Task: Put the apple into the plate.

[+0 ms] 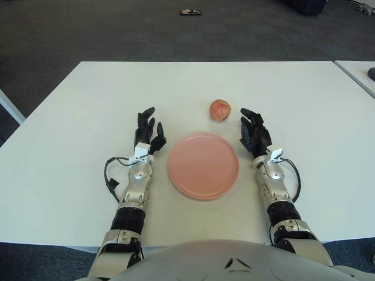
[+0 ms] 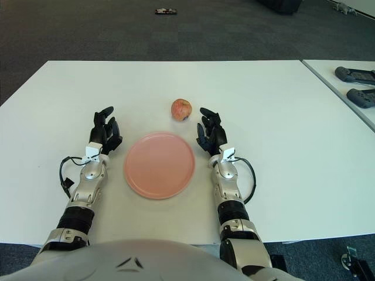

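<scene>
Red apple (image 1: 220, 109) — beyond plate (image 1: 203, 165).

White table (image 1: 88, 117), dark carpet floor (image 1: 117, 29) (second table (image 2: 328, 70) right).

On the bench (image 1: 70, 117), the plate (image 1: 203, 165) lies centre frame between both hands; the apple (image 1: 220, 109) sits just above it.

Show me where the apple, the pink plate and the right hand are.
apple (image 1: 220, 109), left eye view, middle of its skin.
pink plate (image 1: 203, 165), left eye view, bare centre of the dish.
right hand (image 1: 254, 133), left eye view, middle of the hand, just right of the apple.
</scene>
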Controlling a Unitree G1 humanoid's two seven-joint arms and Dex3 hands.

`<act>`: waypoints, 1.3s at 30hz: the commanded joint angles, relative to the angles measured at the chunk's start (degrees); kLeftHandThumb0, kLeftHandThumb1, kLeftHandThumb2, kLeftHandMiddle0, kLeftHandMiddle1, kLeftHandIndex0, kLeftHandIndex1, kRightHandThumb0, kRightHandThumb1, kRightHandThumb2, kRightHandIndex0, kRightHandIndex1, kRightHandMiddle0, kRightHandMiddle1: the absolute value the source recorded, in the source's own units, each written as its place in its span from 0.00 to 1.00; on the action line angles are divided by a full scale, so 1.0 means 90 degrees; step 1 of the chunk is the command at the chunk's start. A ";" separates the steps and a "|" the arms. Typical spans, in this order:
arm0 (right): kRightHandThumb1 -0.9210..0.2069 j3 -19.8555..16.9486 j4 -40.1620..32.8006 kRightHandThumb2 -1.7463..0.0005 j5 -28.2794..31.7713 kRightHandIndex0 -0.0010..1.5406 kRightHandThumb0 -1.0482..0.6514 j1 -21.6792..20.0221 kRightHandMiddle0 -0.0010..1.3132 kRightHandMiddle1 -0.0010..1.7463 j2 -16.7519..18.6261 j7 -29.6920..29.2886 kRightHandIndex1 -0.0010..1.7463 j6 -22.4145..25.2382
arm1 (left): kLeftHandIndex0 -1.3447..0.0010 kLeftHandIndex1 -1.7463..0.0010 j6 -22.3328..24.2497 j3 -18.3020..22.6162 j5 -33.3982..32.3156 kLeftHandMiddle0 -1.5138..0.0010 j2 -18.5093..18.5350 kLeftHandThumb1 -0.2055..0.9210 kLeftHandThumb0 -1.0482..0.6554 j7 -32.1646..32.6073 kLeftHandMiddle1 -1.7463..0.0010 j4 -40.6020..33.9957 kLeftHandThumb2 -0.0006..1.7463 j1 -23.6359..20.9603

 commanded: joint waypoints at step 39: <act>0.04 -0.0056 -0.0045 0.65 0.0093 0.18 0.30 0.0088 0.00 0.43 0.0004 -0.0064 0.23 -0.0287 | 1.00 0.52 0.0024 0.0023 -0.0009 0.73 -0.0012 1.00 0.17 -0.0010 0.99 -0.0045 0.47 -0.0027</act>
